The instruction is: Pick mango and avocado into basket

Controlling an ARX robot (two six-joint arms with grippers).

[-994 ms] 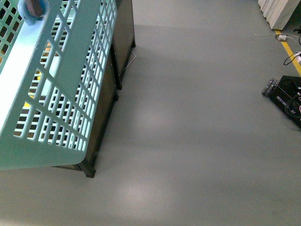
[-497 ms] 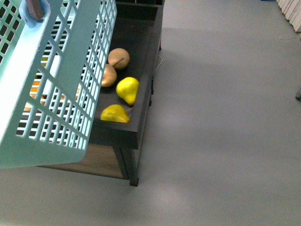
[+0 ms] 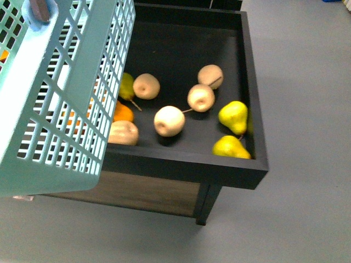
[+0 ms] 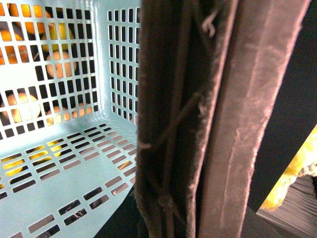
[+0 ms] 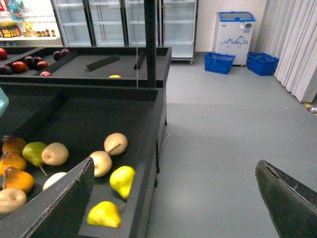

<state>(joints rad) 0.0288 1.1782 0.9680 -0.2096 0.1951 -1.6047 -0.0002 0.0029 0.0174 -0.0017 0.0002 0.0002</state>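
The light teal basket (image 3: pixel 60 93) hangs tilted at the left of the front view, above the black display tray (image 3: pixel 186 167). In the left wrist view its slotted floor (image 4: pixel 64 163) shows empty, and its brown handles (image 4: pixel 198 124) fill the middle. My left gripper (image 4: pixel 188 218) is shut on those handles, and its fingers are mostly hidden behind them. My right gripper (image 5: pixel 171 208) is open and empty, over the grey floor beside the tray's edge. I see no mango and no avocado in any view.
The tray holds tan pears (image 3: pixel 169 120), two yellow pears (image 3: pixel 233 116), a green pear (image 3: pixel 127 85) and an orange one (image 3: pixel 122 112) partly behind the basket. Further trays with red fruit (image 5: pixel 20 64), fridges and blue baskets (image 5: pixel 219 63) stand beyond. Grey floor lies to the right.
The front view has swung from bare floor onto the pear tray, which now shows almost whole. The basket keeps its place at the left of the view.
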